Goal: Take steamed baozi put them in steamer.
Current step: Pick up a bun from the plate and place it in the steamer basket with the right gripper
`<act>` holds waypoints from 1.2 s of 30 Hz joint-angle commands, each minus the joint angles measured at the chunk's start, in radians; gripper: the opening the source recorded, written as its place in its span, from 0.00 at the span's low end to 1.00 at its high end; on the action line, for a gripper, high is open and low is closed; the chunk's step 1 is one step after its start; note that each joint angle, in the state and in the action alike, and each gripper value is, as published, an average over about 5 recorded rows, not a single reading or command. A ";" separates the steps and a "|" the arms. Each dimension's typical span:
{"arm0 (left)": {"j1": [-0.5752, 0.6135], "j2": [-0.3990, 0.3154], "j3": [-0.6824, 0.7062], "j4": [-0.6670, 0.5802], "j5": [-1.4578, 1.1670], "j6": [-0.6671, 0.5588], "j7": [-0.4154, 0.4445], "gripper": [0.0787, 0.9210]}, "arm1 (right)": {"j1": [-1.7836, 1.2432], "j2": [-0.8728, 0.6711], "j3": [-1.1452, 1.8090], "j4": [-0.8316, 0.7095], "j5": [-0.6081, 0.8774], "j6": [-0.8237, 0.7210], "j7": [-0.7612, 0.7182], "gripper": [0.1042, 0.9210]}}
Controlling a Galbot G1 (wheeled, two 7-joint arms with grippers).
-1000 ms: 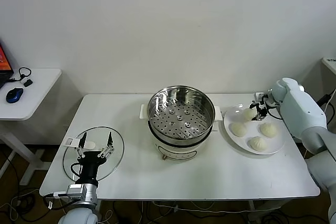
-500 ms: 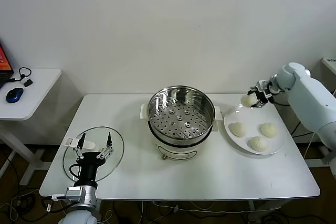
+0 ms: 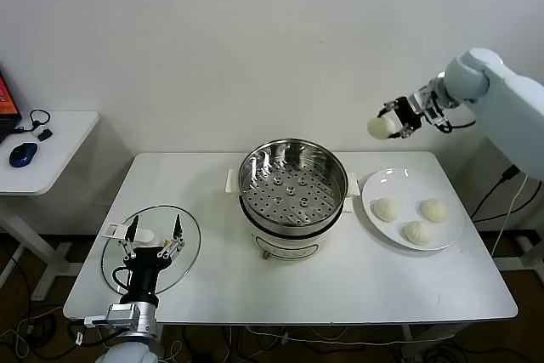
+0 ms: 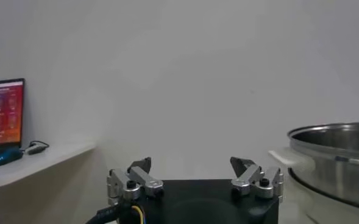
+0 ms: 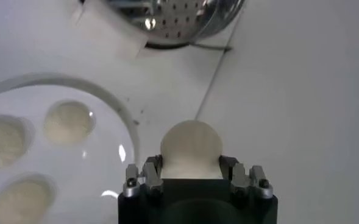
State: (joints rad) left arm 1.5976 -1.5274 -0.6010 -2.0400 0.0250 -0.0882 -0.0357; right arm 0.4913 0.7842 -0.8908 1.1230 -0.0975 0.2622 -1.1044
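Head view: right pincer (image 3: 389, 124) clamps baozi (image 3: 379, 127).

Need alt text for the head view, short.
The right claw holds one baozi in the air, above the table between the empty steel steamer and the white plate, where three more baozi remain. The left claw sits open over a round glass lid at the table's left.
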 commanded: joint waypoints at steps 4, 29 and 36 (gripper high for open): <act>0.000 0.000 0.000 -0.013 0.000 0.000 -0.006 0.88 | 0.285 0.157 -0.287 0.139 0.168 0.010 -0.008 0.64; -0.013 0.006 -0.027 -0.008 -0.025 0.003 -0.007 0.88 | 0.000 0.454 -0.302 -0.121 -0.147 0.178 -0.002 0.60; -0.012 0.009 -0.034 -0.020 -0.050 0.014 -0.002 0.88 | -0.061 0.471 -0.244 -0.156 -0.244 0.230 0.008 0.60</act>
State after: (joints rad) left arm 1.5839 -1.5216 -0.6301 -2.0511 -0.0045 -0.0806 -0.0404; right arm 0.5061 1.2022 -1.1683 1.0324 -0.2241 0.4281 -1.1013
